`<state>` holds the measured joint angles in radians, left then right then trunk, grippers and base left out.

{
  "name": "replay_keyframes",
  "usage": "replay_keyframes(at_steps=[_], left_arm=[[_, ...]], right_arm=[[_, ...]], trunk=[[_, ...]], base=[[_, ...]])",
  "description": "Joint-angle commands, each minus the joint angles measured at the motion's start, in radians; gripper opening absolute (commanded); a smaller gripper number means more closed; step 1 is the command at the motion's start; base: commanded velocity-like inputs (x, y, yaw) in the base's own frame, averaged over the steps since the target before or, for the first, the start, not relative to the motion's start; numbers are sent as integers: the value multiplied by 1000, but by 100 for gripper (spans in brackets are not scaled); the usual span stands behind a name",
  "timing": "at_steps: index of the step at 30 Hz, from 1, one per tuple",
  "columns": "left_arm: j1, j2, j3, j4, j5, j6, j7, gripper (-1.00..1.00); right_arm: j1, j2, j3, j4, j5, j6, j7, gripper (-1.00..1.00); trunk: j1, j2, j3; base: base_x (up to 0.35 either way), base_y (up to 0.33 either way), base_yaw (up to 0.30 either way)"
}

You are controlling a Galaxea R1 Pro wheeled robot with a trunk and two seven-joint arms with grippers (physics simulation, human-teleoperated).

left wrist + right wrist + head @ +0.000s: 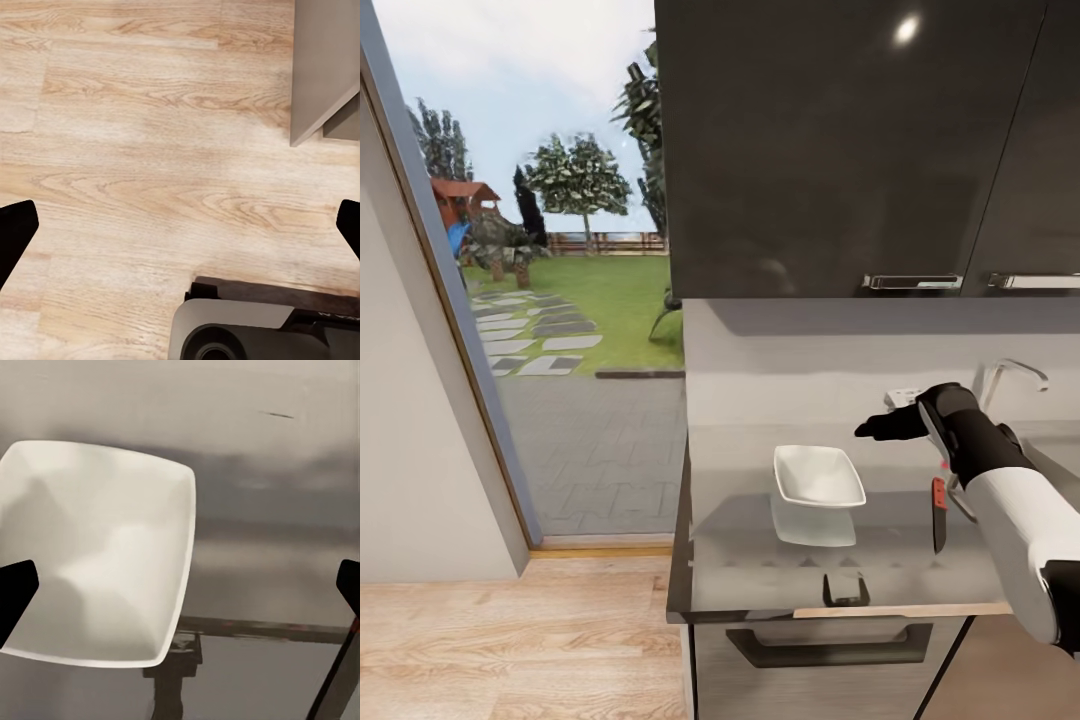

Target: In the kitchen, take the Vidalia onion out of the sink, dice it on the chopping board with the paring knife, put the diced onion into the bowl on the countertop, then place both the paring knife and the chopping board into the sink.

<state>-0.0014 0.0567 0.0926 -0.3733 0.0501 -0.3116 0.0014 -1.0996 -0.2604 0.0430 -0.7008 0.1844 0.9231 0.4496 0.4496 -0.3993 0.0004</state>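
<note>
Head view takes in dark wall cabinets (850, 140) over the glossy grey counter (740, 540), where the white bowl (818, 476) sits left of the paring knife (938, 515). Right end effector (180, 585) hangs spread wide and empty over the bowl; left end effector (180, 225), likewise wide open, faces wooden floor (150, 150).

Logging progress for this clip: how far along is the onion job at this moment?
Nothing looks finished. The bowl on the countertop looks empty, with no diced onion in it. The paring knife lies on the countertop near the right arm, not in any grip. In hand: the right gripper is open, hovering beside the bowl. The left gripper is open over the wood floor. Fetching, dicing, filling and clearing up all look still to do.
</note>
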Motion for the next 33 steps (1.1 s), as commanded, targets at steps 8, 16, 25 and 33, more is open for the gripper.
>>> replay_keyframes(at_steps=[8, 16, 25, 33], left_arm=[[0, 0, -1, 1, 5, -3, 0, 100], [0, 0, -1, 2, 5, -2, 0, 100], [0, 0, -1, 2, 5, -3, 0, 100], [0, 0, -1, 2, 5, -3, 0, 100]], right_arm=[[0, -34, -6, 0, 10, -5, 60, 100], [0, -53, -18, 9, 10, -7, 91, 100], [0, -54, -18, 53, 10, -56, 93, 100], [0, -54, -19, 87, 10, -81, 94, 100]], trunk=[[0, -1, 0], [0, -1, 0], [0, -1, 0], [0, -1, -4]], base=[[0, 0, 0], [0, 0, 0], [31, 0, 0], [218, 0, 0]])
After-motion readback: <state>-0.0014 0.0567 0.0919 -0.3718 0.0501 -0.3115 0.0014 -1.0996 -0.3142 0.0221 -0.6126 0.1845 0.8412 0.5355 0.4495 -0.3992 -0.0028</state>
